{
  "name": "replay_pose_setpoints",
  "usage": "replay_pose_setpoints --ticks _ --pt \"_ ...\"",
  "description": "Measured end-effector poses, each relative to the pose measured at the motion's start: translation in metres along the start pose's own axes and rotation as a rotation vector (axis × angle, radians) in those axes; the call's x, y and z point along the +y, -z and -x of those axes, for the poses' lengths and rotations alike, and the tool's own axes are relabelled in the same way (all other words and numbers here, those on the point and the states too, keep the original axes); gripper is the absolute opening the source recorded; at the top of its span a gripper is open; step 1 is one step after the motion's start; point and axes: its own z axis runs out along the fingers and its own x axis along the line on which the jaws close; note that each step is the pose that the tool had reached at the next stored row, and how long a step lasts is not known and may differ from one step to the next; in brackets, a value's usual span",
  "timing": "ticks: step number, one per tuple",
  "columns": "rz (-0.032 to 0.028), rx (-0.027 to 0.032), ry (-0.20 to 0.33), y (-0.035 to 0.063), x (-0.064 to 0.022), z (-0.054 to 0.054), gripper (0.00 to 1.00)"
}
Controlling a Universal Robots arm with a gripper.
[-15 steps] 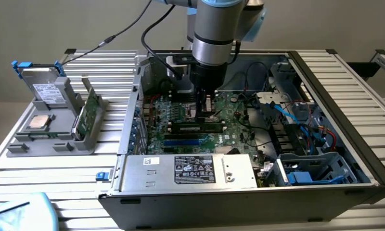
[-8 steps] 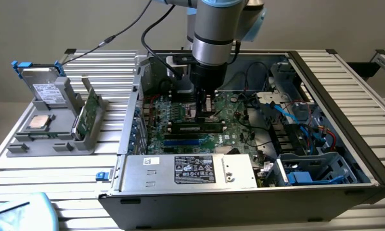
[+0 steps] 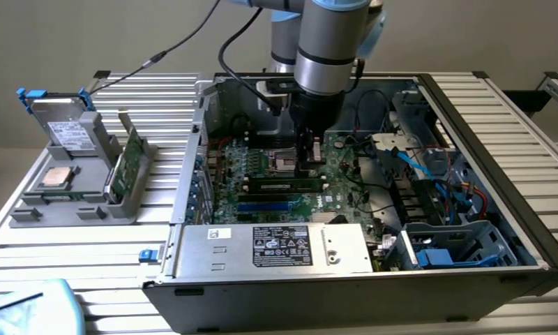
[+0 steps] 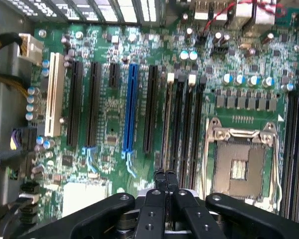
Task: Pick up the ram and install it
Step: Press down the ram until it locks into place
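Note:
The ram (image 3: 281, 185) is a long dark stick standing in a memory slot on the green motherboard (image 3: 260, 164), inside the open computer case. In the wrist view the ram (image 4: 168, 124) shows edge-on, in the slot beside the white latches. My gripper (image 3: 307, 162) hangs straight down over the board, its tips just above one end of the stick. Its black fingers (image 4: 159, 181) are pressed together, so the gripper (image 4: 165, 174) is shut with nothing between them. Whether the tips touch the stick's top edge I cannot tell.
The bare CPU socket (image 4: 239, 164) lies right beside the memory slots. A silver power supply (image 3: 274, 248) fills the case's front, and cables and a drive cage (image 3: 456, 244) crowd the exterior view's right. A grey tray (image 3: 74, 199) outside holds a hard drive, a CPU chip and a green card.

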Motion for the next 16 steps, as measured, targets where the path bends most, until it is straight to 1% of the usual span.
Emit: replay_pose_setpoints --ticks 2,3,5,9,12,16 --pt "-0.0001 -0.0002 0.000 0.0006 -0.0082 0.000 0.11" --pt "0.0000 -0.0001 0.000 0.0006 -0.0094 -0.001 0.11" --pt "0.0000 -0.0001 0.000 -0.0014 -0.0095 0.000 0.11" --pt "0.0000 -0.0001 0.000 -0.0086 -0.0101 0.000 0.11" --pt "0.0006 0.0013 0.000 -0.0132 -0.0104 0.000 0.11" --pt "0.0000 -0.0003 0.000 -0.0136 -0.0104 0.000 0.11"
